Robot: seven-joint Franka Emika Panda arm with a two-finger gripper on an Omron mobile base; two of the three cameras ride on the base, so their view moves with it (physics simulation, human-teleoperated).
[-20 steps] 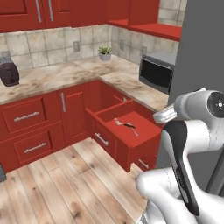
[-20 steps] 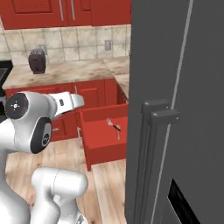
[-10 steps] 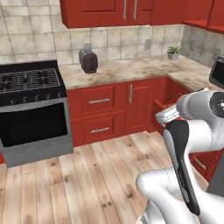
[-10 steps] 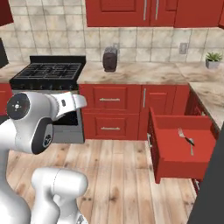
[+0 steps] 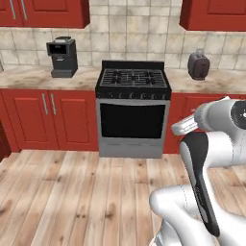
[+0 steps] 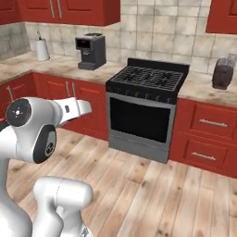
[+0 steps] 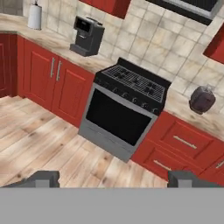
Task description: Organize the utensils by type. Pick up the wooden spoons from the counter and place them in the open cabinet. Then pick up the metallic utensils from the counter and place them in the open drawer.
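Pincer apart and empty, facing the stove [image 7: 127,105].

My pincer [image 7: 113,178] holds nothing; no utensils visible on the counter [image 5: 29,76] here. I judge spoons and fork light, stiff, slippery; best pinched mid-handle.

Open wood floor [image 5: 72,192] ahead — stove [image 5: 133,113] and counter [image 5: 29,77] beyond.

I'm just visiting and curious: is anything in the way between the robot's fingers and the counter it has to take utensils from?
Nothing visible blocks it. The open gripper looks over bare wooden floor toward the stove and the counter. No utensils can be made out there, just a coffee machine, toaster and paper towel roll.
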